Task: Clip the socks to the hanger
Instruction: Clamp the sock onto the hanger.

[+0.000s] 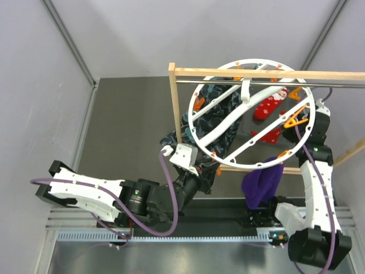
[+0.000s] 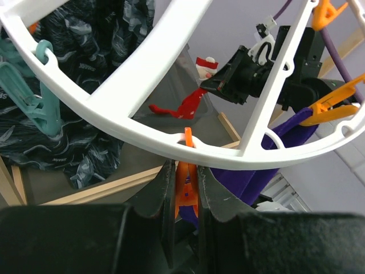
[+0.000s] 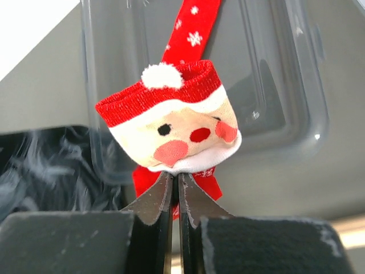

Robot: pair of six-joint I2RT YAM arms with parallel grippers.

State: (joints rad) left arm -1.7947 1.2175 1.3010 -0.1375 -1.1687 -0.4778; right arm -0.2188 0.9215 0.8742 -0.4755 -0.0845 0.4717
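Observation:
The white ring hanger [image 1: 212, 151] hangs from a rod, with orange clips round its rim. My left gripper [image 2: 185, 169] reaches up under the near rim and is shut on one orange clip [image 2: 186, 191]. The right gripper [image 3: 175, 178] is shut on a red Santa sock [image 3: 171, 123], which it holds up beneath the ring; in the left wrist view that sock [image 2: 185, 107] dangles from the black jaws. A purple sock [image 1: 262, 182] hangs from the rim's near right. Dark patterned socks [image 1: 219, 108] hang on the left side. More red sock [image 1: 269, 107] shows inside the ring.
A wooden-framed rack [image 1: 172, 103] with a metal rod [image 1: 228, 83] carries the hanger. Behind the Santa sock in the right wrist view stands a clear plastic bin [image 3: 285, 85]. A teal clip [image 2: 28, 97] hangs off the rim. Grey walls close in on both sides.

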